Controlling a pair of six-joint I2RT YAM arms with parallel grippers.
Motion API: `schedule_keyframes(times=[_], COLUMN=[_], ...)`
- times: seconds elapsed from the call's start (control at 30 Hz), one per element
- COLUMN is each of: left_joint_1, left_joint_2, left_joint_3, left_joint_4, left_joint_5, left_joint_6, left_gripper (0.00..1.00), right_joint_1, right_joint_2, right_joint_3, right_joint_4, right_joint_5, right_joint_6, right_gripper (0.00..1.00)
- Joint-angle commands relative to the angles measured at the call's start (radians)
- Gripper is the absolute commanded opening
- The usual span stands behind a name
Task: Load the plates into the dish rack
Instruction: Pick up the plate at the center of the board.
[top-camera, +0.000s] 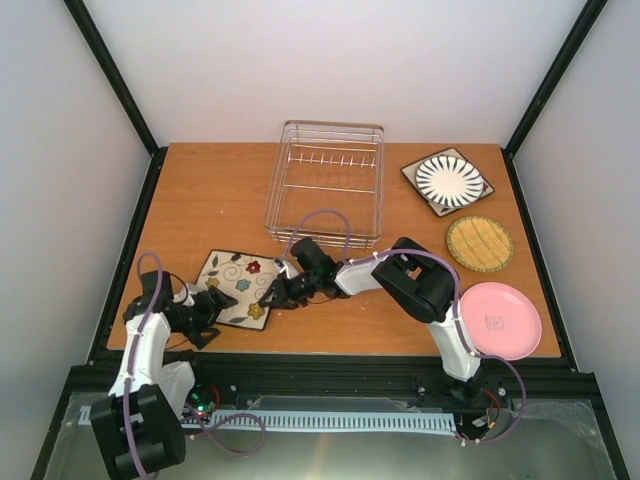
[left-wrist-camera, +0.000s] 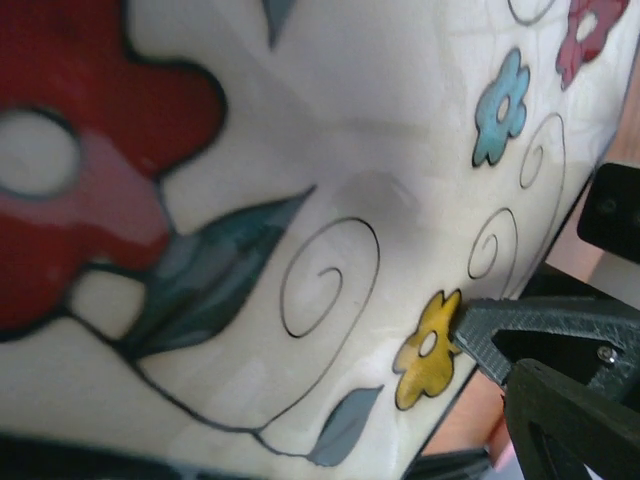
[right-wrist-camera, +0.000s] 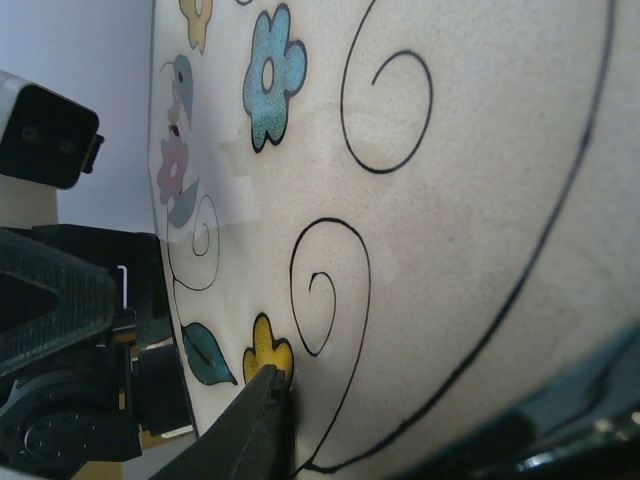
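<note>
At the far left, the left gripper (top-camera: 208, 303) sits against the left edge of the floral plate (top-camera: 232, 277). Its wrist view is filled by the plate's painted face and shows one of its own fingers clearly, and the gripper is spread wide. The floral plate is at the near left of the table (top-camera: 210, 190), well short of the rack. Whether it lies flat or has a corner raised is not clear. At its near right corner is the right gripper (top-camera: 272, 298). One finger (right-wrist-camera: 262, 415) presses on the plate's face right at the yellow flower (left-wrist-camera: 428, 348), and the other seems to sit under the rim, so I judge it to be pinching that corner. Further right, at the back centre, the dish rack (top-camera: 333, 126) holds nothing between its prongs. To the right of it, the striped plate (top-camera: 447, 180) on top of a square one, the tan woven plate (top-camera: 479, 243) and the pink plate (top-camera: 500, 320) run down the right side of the table, each apart from the others and from either gripper. No plate is loaded yet: the first one is only being taken up, and all five remain to be racked.
</note>
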Motion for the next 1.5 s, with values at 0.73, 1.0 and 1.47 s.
schedule_keyframes(times=[0.73, 1.0, 1.47], left_joint_1=[0.005, 0.006, 0.005], left_joint_2=[0.099, 0.29, 0.545], left_joint_3=[0.239, 0.344, 0.45], left_joint_4=[0.034, 0.18, 0.292], left_joint_5=[-0.347, -0.329, -0.249], left_joint_6=[-0.099, -0.055, 0.013], left_gripper=[1.0, 1.0, 1.0], right_joint_1=[-0.125, -0.127, -0.116], right_joint_2=[-0.177, -0.266, -0.448], right_joint_3=[-0.332, -0.196, -0.124], right_joint_4=[-0.267, -0.709, -0.828], right_joint_5=[-0.058, 0.107, 0.322], right_joint_6=[-0.011, -0.371, -0.526], right_gripper=[0.03, 0.03, 0.03])
